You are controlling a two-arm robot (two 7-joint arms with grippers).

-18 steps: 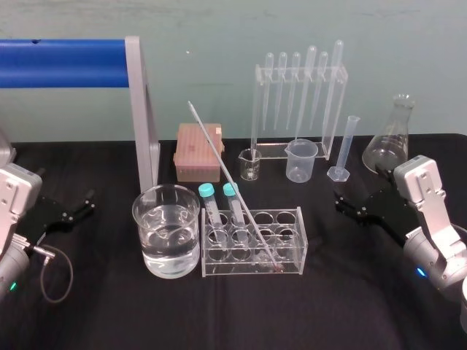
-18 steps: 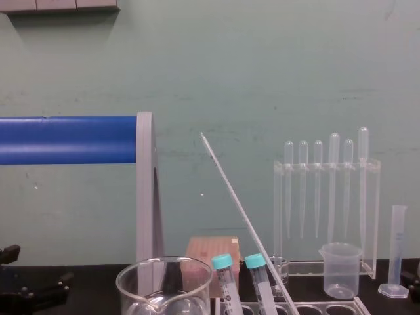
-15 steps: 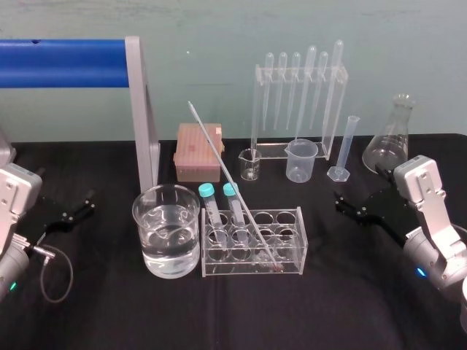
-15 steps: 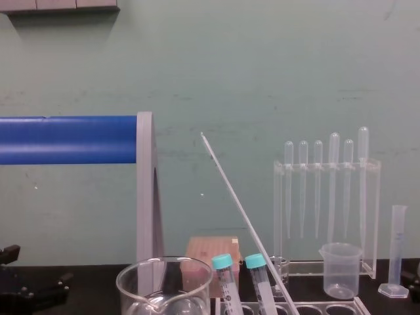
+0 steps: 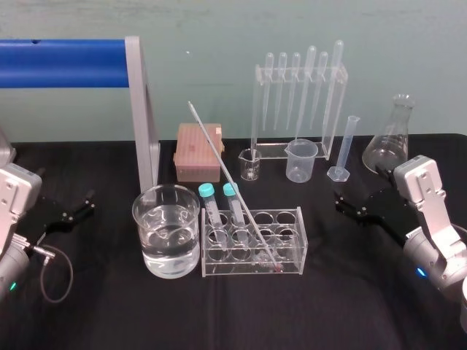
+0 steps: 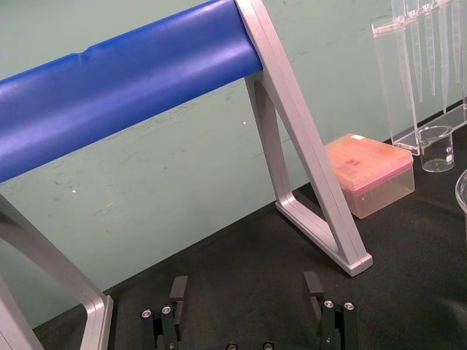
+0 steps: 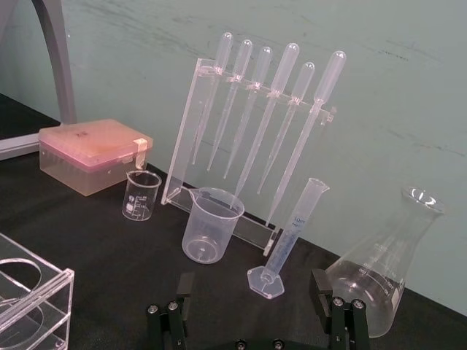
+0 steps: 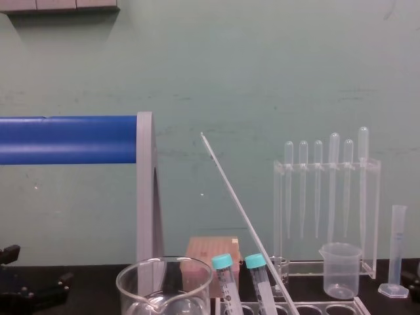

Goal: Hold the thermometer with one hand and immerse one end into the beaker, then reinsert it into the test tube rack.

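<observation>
Thermometer (image 5: 232, 182): a long, thin clear glass rod. It stands tilted in the test tube rack, with the reddish bulb down near the rack floor and the top leaning back toward the robot's left. Neither gripper touches it.
Test tube rack (image 5: 290, 251): a low box of clear plastic with round holes in its top plate, just right of the beaker. Two teal-capped tubes (image 5: 208, 191) stand in its left end.
Beaker (image 5: 166, 255): wide, smooth clear glass, cylindrical and partly filled with clear liquid. The chest view shows a pouring spout in its rim.
Left gripper (image 5: 89, 202): black with two fingers that are spread apart and empty. It sits low over the cloth, well left of the beaker.
Right gripper (image 5: 340, 202): black, fingers likewise parted and holding nothing, on a silver wrist well right of the rack.
Table (image 5: 219, 313): covered in matte black cloth.
Behind: a clear acrylic pipette stand (image 5: 259, 109) holds bulb-topped plastic pipettes. There is also a frosted plastic beaker (image 5: 301, 160), a slim measuring cylinder (image 5: 343, 149), a conical glass flask (image 5: 390, 142) and a pinkish tip box (image 5: 198, 151).
Frame: a glossy blue bar (image 5: 62, 63) on a grey metal leg.
</observation>
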